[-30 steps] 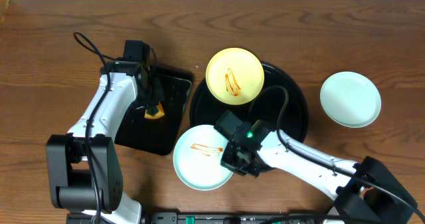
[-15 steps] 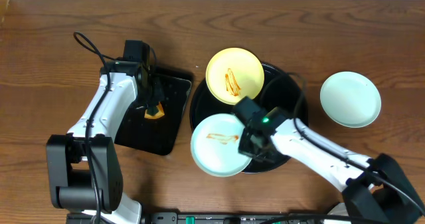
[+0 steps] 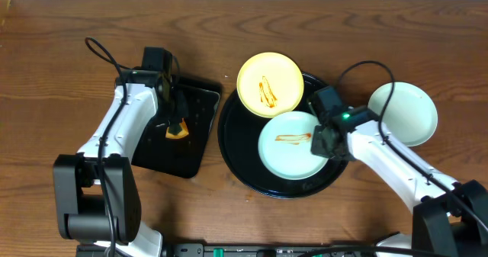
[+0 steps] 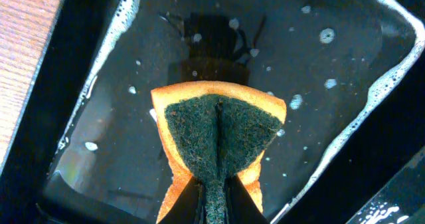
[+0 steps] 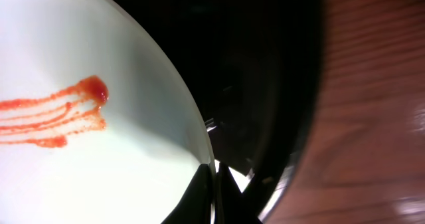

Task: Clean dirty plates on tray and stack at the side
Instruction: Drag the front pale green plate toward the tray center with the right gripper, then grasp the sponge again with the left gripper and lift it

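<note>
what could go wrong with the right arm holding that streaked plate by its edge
The right tool pinches the mint plate only at its rim, so it may slip or tilt. The yellow plate lies close, partly over the edge of the round tray; a bump could shift it. The left tool holds a sponge that may drip on the table.

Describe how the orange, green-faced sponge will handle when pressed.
Probably soft: the orange sponge with a dark green scouring face creases where the left jaws pinch it. Likely wet and slippery, given the suds in the rectangular black tray.
</note>
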Controlling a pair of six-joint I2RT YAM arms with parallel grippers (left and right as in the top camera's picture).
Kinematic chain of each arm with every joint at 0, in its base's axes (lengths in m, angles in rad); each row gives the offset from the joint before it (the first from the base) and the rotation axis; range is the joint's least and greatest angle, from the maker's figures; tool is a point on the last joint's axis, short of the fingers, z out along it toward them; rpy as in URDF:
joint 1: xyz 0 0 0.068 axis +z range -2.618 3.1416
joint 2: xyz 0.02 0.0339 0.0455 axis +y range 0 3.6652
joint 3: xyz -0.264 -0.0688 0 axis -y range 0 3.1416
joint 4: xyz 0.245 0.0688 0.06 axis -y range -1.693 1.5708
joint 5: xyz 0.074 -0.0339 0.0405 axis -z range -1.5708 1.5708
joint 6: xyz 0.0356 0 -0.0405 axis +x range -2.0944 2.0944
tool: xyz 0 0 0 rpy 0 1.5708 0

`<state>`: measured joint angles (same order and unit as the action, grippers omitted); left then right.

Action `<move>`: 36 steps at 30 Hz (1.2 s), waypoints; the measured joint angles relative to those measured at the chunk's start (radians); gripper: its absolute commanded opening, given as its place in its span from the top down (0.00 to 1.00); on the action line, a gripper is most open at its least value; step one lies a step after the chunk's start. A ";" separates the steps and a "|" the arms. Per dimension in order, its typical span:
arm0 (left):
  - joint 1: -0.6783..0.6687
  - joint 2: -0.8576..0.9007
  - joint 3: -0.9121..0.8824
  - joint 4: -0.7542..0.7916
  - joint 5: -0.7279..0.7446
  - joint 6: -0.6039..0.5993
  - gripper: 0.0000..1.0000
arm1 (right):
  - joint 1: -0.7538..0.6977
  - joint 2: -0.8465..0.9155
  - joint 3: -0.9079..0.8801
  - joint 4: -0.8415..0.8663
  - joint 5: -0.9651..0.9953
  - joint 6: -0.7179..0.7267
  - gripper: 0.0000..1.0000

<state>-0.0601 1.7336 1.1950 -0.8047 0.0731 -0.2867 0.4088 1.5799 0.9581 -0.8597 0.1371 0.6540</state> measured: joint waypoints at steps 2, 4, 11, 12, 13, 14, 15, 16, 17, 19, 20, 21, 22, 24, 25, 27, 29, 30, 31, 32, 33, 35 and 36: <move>-0.005 0.000 -0.017 0.002 0.002 -0.001 0.92 | -0.027 0.000 0.000 0.001 0.032 -0.028 0.99; -0.015 0.000 -0.048 0.021 0.003 -0.007 0.92 | -0.046 0.000 0.000 0.002 0.060 -0.045 0.99; -0.073 -0.001 -0.193 0.121 0.019 -0.054 0.92 | -0.082 0.000 0.000 0.031 0.109 -0.127 0.99; -0.082 -0.002 -0.202 0.133 0.022 -0.058 0.92 | -0.082 0.000 0.000 0.032 0.113 -0.140 0.99; -0.089 -0.002 -0.206 0.137 0.026 -0.064 0.92 | -0.082 0.000 0.000 0.034 0.115 -0.148 0.99; -0.097 -0.004 -0.207 0.138 0.027 -0.072 0.92 | -0.082 0.000 0.000 0.034 0.116 -0.154 0.99; -0.105 -0.005 -0.207 0.140 0.030 -0.081 0.92 | -0.081 0.000 0.000 0.035 0.118 -0.160 0.99; -0.114 -0.006 -0.207 0.141 0.032 -0.089 0.92 | -0.081 0.000 0.000 0.035 0.119 -0.164 0.99; -0.124 -0.007 -0.207 0.144 0.034 -0.099 0.92 | -0.081 0.000 0.000 0.035 0.121 -0.168 0.99; -0.149 -0.008 -0.208 0.157 0.042 -0.116 0.92 | -0.082 0.000 0.000 0.038 0.122 -0.171 0.99; -0.157 -0.008 -0.208 0.166 0.051 -0.123 0.92 | -0.082 0.000 0.000 0.038 0.123 -0.174 0.99; -0.167 -0.008 -0.209 0.182 0.071 -0.132 0.92 | -0.081 0.000 0.000 0.038 0.124 -0.181 0.99; -0.179 -0.008 -0.210 0.198 0.089 -0.136 0.92 | -0.082 0.000 0.000 0.038 0.124 -0.182 0.99; -0.197 -0.008 -0.213 0.239 0.122 -0.139 0.92 | -0.081 0.000 0.000 0.039 0.125 -0.192 0.99; -0.201 -0.008 -0.214 0.253 0.133 -0.143 0.92 | -0.082 0.000 0.000 0.039 0.125 -0.196 0.99; -0.204 -0.008 -0.217 0.275 0.143 -0.150 0.92 | -0.082 0.000 0.000 0.040 0.126 -0.201 0.99; -0.203 -0.008 -0.219 0.286 0.150 -0.156 0.92 | -0.081 0.000 0.000 0.041 0.126 -0.208 0.99; -0.203 -0.008 -0.219 0.290 0.152 -0.158 0.92 | -0.081 0.000 0.000 0.042 0.126 -0.216 0.99; -0.203 -0.008 -0.219 0.294 0.154 -0.159 0.92 | -0.082 0.000 0.000 0.043 0.126 -0.221 0.99; -0.203 -0.008 -0.219 0.301 0.154 -0.159 0.92 | -0.082 0.000 0.000 0.045 0.126 -0.229 0.99; -0.204 -0.008 -0.219 0.310 0.153 -0.159 0.92 | -0.082 0.000 0.000 0.048 0.127 -0.240 0.99; -0.203 -0.008 -0.219 0.315 0.148 -0.158 0.92 | -0.082 0.000 0.000 0.056 0.127 -0.259 0.99; -0.204 -0.008 -0.219 0.315 0.140 -0.154 0.92 | -0.081 0.000 0.000 0.059 0.126 -0.272 0.99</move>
<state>-0.2638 1.7260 0.9764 -0.4900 0.2131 -0.4412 0.3275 1.5799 0.9581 -0.8009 0.2630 0.3824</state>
